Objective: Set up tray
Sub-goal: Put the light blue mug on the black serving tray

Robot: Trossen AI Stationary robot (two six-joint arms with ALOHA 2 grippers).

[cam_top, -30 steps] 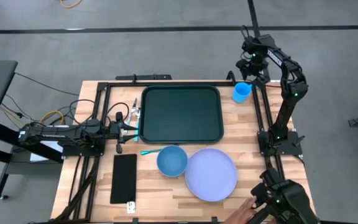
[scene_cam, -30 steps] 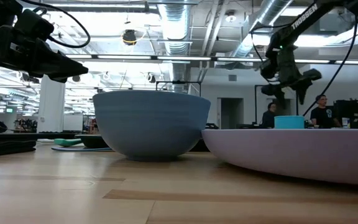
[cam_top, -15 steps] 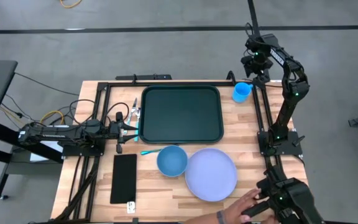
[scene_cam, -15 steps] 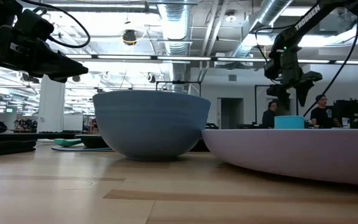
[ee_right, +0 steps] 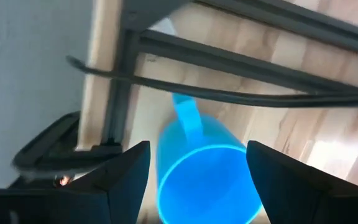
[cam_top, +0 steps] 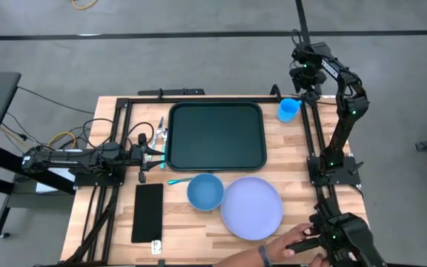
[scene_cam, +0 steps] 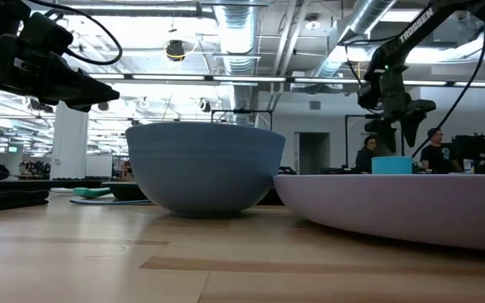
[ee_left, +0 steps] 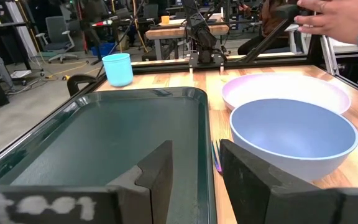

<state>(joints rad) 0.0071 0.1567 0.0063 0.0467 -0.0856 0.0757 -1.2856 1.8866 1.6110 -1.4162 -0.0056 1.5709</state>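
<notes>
The dark green-black tray point(cam_top: 216, 136) lies flat in the far middle of the table, and it fills the left wrist view as the tray point(ee_left: 123, 137). My left gripper point(cam_top: 156, 150) waits open at the tray's left rim, well above the table, touching nothing; its fingers point(ee_left: 160, 171) point across the tray. My right gripper point(cam_top: 307, 74) hangs open above the blue cup point(cam_top: 288, 110), which stands upright beyond the tray's far right corner. In the right wrist view the cup point(ee_right: 207, 171) shows between the open fingers point(ee_right: 126, 174); the low view shows the right gripper point(scene_cam: 398, 114) clear above the cup point(scene_cam: 391, 165).
A blue bowl point(cam_top: 204, 190) and a lavender plate point(cam_top: 252, 208) sit side by side near the table's near edge. A narrow flat black rectangle point(cam_top: 148, 212) lies at near left. A teal utensil point(cam_top: 178, 180) lies left of the bowl. A person's hand point(cam_top: 284, 248) reaches in at near right.
My right gripper has shifted slightly toward the table's right, staying above the cup and open. The person's hand has reached farther in at the table's near right corner. The tray, bowl, plate and cup have stayed where they were.
</notes>
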